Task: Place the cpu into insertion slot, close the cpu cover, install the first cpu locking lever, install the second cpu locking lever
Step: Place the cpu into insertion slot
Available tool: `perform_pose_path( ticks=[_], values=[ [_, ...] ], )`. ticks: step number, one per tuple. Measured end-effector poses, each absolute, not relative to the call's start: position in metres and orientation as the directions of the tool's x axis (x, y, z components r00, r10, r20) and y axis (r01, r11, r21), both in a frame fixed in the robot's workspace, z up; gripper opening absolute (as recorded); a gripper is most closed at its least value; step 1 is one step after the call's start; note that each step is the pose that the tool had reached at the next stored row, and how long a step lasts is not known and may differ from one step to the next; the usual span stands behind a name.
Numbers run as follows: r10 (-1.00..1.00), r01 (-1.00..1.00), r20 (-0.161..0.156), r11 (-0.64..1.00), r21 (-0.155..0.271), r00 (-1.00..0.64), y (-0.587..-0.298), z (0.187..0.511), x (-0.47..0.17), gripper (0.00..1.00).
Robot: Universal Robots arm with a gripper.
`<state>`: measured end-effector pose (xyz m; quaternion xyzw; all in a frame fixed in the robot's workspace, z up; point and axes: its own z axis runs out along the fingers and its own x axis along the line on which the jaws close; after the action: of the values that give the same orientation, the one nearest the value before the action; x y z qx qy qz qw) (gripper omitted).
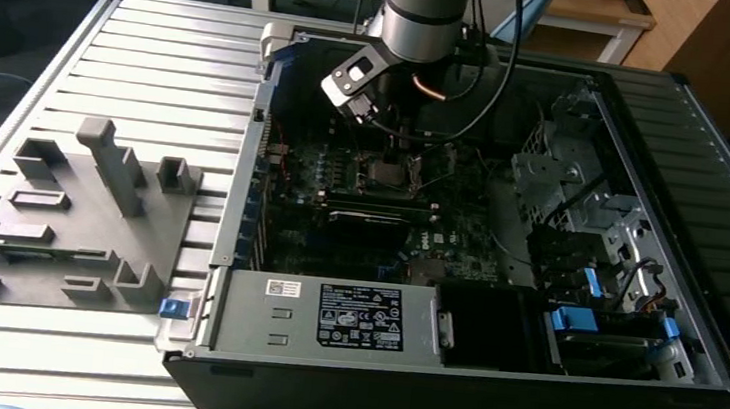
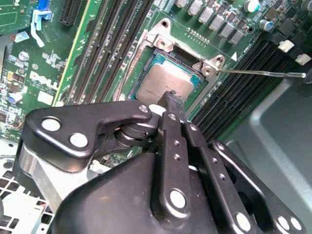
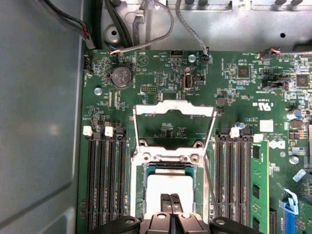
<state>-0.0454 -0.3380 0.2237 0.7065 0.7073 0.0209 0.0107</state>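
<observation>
— How does the gripper (image 2: 171, 99) stand?

— Its two fingers are pressed together, with nothing between them. In both wrist views the tips point down at the cpu (image 2: 158, 83). I cannot tell whether they touch its metal top.

— And the cpu itself?

— It lies flat inside the socket (image 3: 138, 195), silver face up, with the fingertips over the edge nearest the gripper.

— Is the cpu cover (image 3: 174, 107) down?

— No, it is swung up on its hinge at the socket's far edge. In the first wrist view the board shows through its square opening.

— The levers?

— One locking lever (image 2: 258, 74) is a thin rod sticking out sideways from a corner of the socket, unlatched.

— What lies around that?

— Black memory slots (image 3: 105, 180) flank the socket on both sides of the green motherboard (image 3: 146, 73). In the exterior view the arm (image 1: 424, 9) reaches down into an open computer case (image 1: 245, 203). The case rests on a slatted bench (image 1: 165, 55). A grey fixture (image 1: 69, 216) sits beside it on the exterior view's left.
</observation>
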Motion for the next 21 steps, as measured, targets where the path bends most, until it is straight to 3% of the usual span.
perform_pose_path(
  ticks=[21],
  values=[
    [1.0,0.999,0.014,0.001,0.045,-0.001,-0.338,0.2323,-0.0454,0.11]
  ],
)
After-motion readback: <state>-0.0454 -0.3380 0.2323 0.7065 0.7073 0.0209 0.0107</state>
